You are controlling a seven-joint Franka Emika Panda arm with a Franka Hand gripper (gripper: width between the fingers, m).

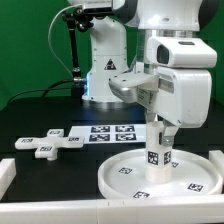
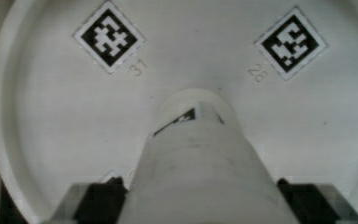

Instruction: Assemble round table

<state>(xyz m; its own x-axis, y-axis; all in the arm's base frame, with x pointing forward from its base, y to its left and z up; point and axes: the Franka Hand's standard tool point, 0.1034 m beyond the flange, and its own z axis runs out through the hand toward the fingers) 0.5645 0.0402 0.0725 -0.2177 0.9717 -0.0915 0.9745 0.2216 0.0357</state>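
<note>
The large rimmed round disc [image 1: 160, 176] lies flat on the black table at the exterior view's front right, tags on its face. My gripper [image 1: 160, 130] is shut on the short cylinder leg [image 1: 157, 152] and holds it upright over the disc's middle, its lower end at or just above the disc. In the wrist view the leg [image 2: 197, 160] runs between my two black fingertips [image 2: 101, 200], pointing at the disc [image 2: 51, 120] with two tags visible. The cross-shaped piece [image 1: 50, 143] lies on the table at the exterior view's left.
The marker board [image 1: 108, 132] lies flat behind the disc. A white rail [image 1: 30, 172] edges the table's front and a white block [image 1: 214, 160] stands at the right. The robot base [image 1: 105, 60] stands at the back.
</note>
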